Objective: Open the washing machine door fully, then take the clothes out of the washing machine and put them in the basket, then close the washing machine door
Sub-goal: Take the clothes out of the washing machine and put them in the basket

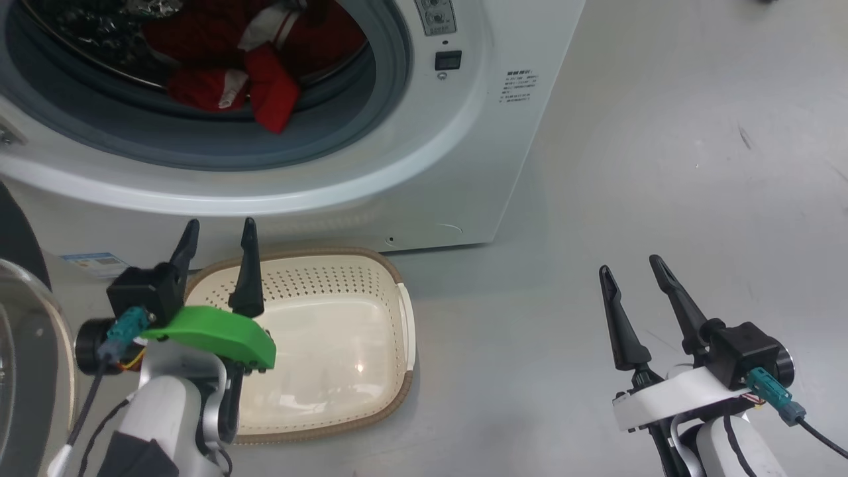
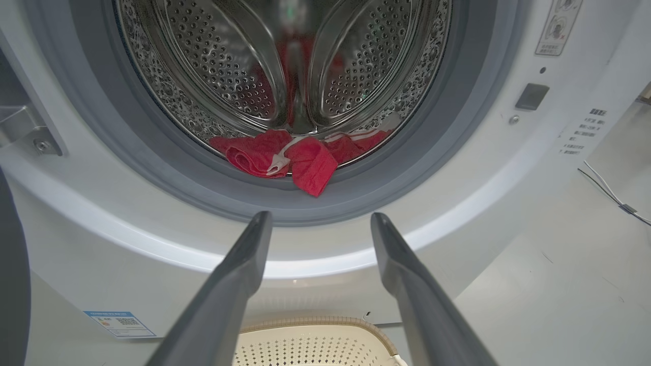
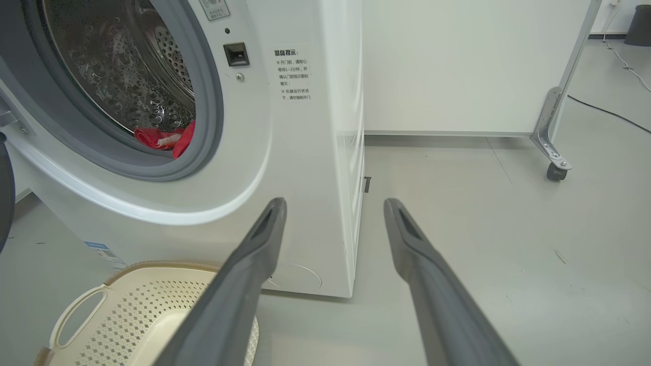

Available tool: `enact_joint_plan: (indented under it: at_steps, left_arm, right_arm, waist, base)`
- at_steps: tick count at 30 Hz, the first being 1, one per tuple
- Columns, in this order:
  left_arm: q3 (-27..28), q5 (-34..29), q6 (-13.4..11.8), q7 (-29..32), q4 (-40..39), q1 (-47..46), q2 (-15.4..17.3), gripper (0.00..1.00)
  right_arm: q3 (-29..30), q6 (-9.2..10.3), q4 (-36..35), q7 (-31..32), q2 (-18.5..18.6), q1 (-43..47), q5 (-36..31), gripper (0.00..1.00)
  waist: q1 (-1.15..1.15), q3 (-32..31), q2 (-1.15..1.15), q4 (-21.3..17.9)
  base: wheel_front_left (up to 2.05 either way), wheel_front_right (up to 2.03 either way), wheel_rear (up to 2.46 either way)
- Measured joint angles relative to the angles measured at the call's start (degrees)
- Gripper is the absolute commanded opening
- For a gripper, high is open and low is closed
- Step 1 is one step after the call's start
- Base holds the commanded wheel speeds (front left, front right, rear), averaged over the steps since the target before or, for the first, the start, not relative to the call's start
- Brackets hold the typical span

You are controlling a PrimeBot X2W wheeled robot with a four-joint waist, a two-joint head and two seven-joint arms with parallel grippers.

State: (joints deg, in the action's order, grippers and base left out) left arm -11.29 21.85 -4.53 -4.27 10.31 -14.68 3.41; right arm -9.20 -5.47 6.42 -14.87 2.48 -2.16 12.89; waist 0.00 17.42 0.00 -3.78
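Hanging at far left: the large round washing machine door [image 1: 20, 331] with black rim and bulging clear glass stands swung out to the left, away from the opening. Whether it is at full swing I cannot tell.
Left gripper [image 1: 220, 224]: its two long dark fingers are spread apart and hold nothing. It is poised above the basket's left part, tips aimed at the machine's front just below the opening.
Basket [image 1: 344, 281]: this small cream perforated plastic basket with a brown woven-look rim sits on the pale grey floor [image 1: 662, 165], close against the machine's front and under the opening. No red fabric is in it.
Washing machine [image 1: 464, 132]: the big white front-loading box has its steel perforated drum [image 2: 224, 66] exposed.
Clothes [image 1: 265, 93]: bright red fabric garments with white trim are heaped at the drum's near lip. One fold droops over the grey rubber seal [image 1: 371, 119] towards the robot.
Relation that matters: the heap lies up and far from the left gripper, almost straight ahead between its finger lines. Its long axis runs left to right along the lip, and the drooping fold is the nearest part.
Right gripper [image 1: 630, 265]: fingers apart and holding nothing, well right of the opening, past the machine's corner, and much farther from the clothes.
Judged step: the left arm is better placed to reach for the drooping fold.
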Motion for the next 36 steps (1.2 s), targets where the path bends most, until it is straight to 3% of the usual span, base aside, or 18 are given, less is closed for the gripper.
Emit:
enact_joint_plan:
  at_steps: [10,17,29,36]
  left_arm:
    - [1.4,1.9,2.1,5.9,2.7,-12.0,2.0,1.0]
    - [3.7,2.3,2.8,10.3,4.2,-22.3,5.3,1.0]
    - [7.2,2.3,2.9,13.9,9.1,-34.9,10.2,1.0]
    - [7.3,2.3,2.9,15.3,13.2,-38.9,11.2,1.0]
  right_arm:
    - [-1.7,-0.03,-1.2,0.0,0.0,-4.5,1.2,1.0]
    - [-3.5,-0.04,-2.1,0.0,0.1,-8.9,3.7,1.0]
    - [-7.6,-0.43,-1.6,0.0,0.1,-13.6,8.8,1.0]
    - [-7.9,-0.04,-1.1,0.0,0.1,-14.4,9.4,1.0]
  waist:
    - [0.0,7.1,0.0,-1.9]
    - [0.0,12.7,0.0,-3.9]
    - [0.0,18.7,0.0,-10.0]
    - [0.0,20.9,0.0,-13.3]
  base:
    - [0.0,0.0,0.0]
    - [0.0,0.0,0.0]
    - [0.0,0.0,0.0]
    - [0.0,0.0,0.0]
